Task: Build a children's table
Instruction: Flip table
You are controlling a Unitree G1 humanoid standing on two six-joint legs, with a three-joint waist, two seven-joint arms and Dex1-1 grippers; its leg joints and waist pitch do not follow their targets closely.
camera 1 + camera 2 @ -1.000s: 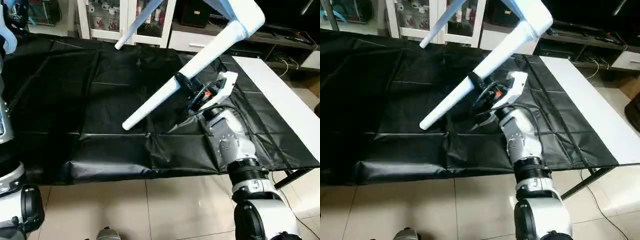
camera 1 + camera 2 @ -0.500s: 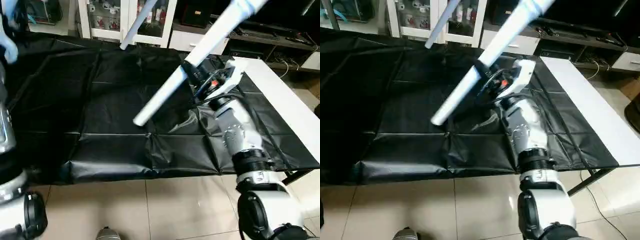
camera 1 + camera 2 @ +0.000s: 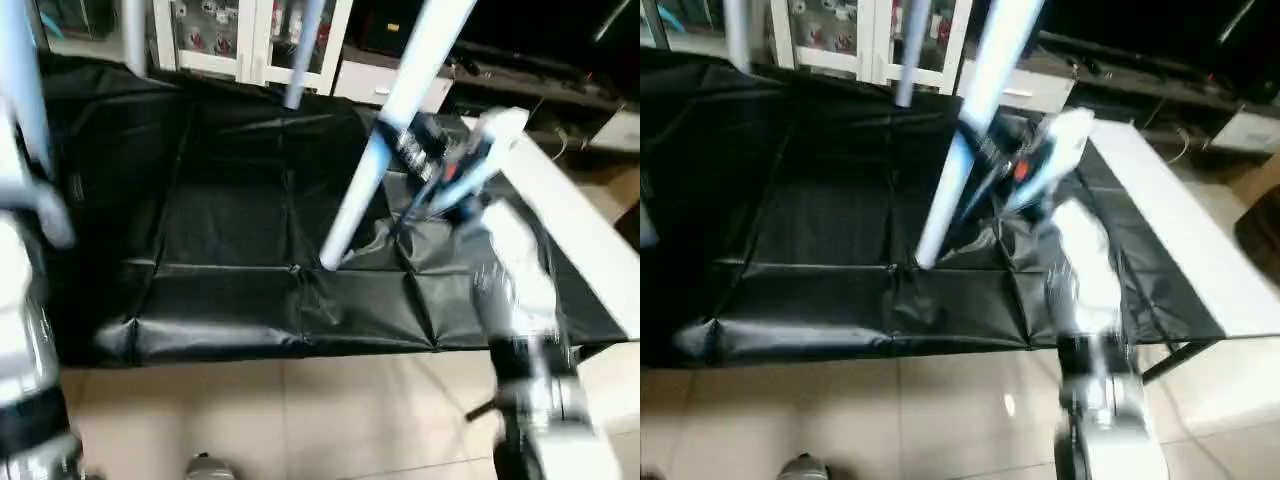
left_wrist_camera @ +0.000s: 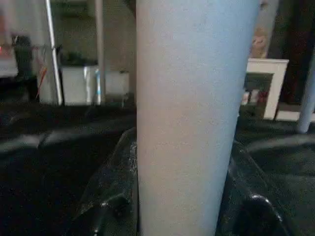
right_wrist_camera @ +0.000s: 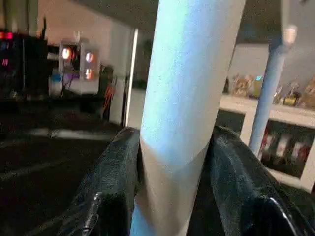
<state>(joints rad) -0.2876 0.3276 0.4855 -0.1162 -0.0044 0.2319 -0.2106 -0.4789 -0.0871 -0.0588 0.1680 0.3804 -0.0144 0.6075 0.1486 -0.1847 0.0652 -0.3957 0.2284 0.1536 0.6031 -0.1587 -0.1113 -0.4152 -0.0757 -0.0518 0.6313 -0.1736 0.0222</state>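
Steeper now than a second ago, the leg (image 3: 385,140) in the right gripper (image 5: 172,162) has swung nearly upright, its tip hanging just above the black sheet (image 3: 220,210). Both black fingers (image 5: 110,182) press its sides. The left gripper (image 4: 179,196) clamps another leg (image 4: 189,108). Behind stands a glass-doored cabinet (image 3: 240,35).

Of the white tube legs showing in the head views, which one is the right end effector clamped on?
The long tapered white tube leg slanting down mid-frame over the black sheet; the right end effector grips its middle, while the other legs stand behind or left.
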